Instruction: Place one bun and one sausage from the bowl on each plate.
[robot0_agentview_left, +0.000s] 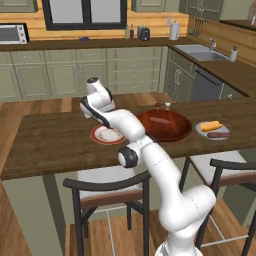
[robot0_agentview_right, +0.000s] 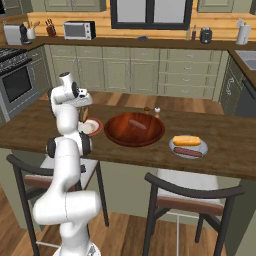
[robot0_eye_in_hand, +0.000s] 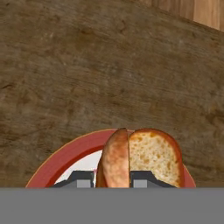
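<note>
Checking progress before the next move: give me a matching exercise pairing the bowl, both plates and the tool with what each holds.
1 bowl
2 grey plate
3 red-rimmed plate
4 tool

A bun and sausage
B bare, below the tool
C one sausage
D gripping a bun

Pairs: 1-C, 2-A, 3-B, 4-D

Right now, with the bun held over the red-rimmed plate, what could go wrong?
1. The tool grips the bun near its top, so the bun could tip on release and roll off the red-rimmed plate onto the counter.
2. One sausage lies in the bowl close beside that plate; a wide bun could leave it little room.
</note>
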